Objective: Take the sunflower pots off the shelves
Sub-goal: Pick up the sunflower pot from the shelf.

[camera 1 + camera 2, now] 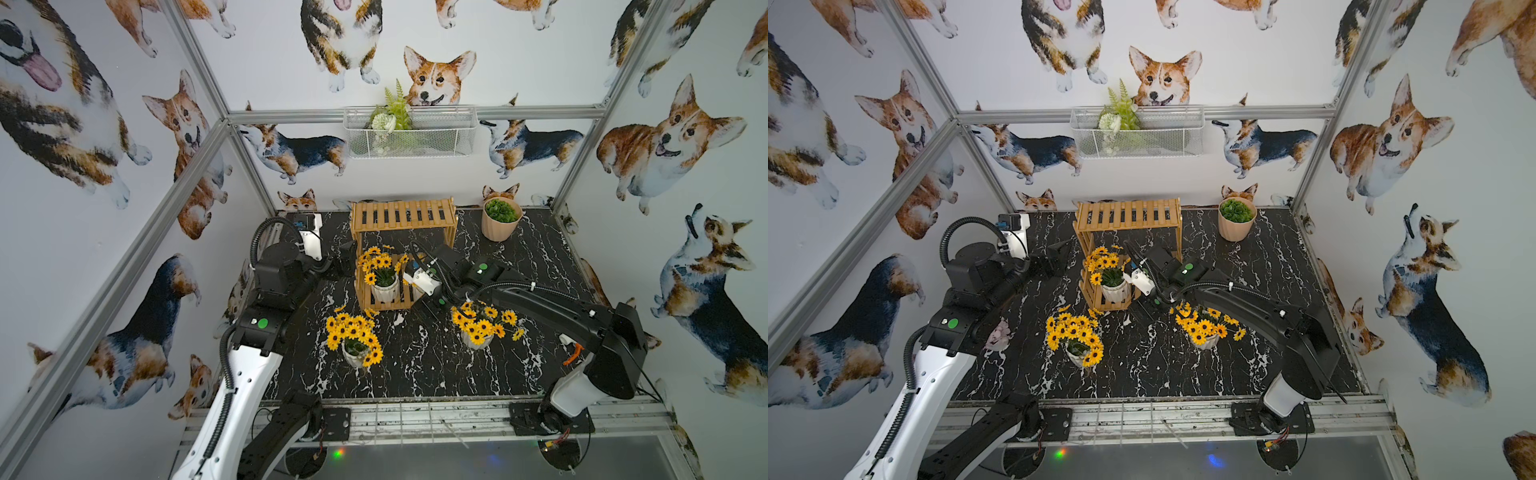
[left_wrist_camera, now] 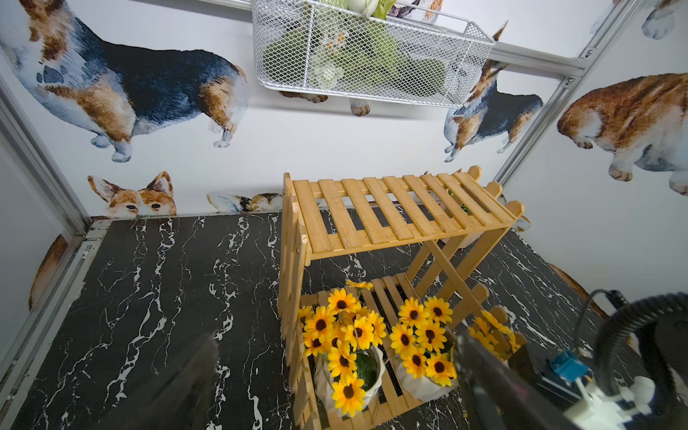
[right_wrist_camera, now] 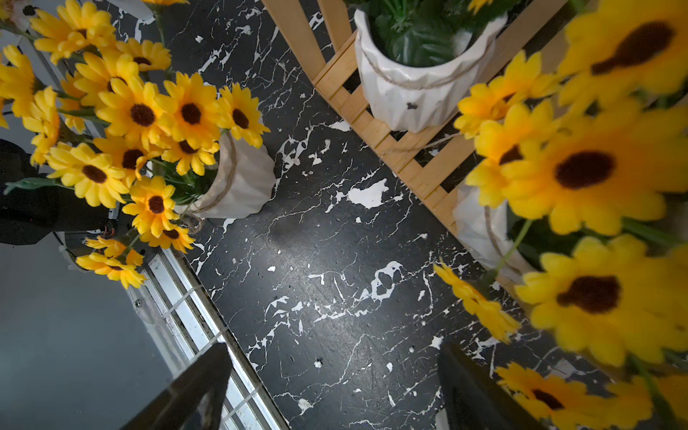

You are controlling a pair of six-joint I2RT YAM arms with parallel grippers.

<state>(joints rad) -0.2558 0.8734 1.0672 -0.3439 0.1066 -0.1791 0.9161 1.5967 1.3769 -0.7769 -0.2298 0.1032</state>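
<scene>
Left claw and right claw both gaped wide, empty; two sunflower pots sat on the lower tier of the shelves, right claw crowded by blooms, so closing risked pinching petals and tipping a pot.

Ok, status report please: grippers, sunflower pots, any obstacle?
Left gripper and right gripper: jaws open, empty. Two sunflower pots on table, two on lower shelf. Blooms crowd right gripper.
</scene>
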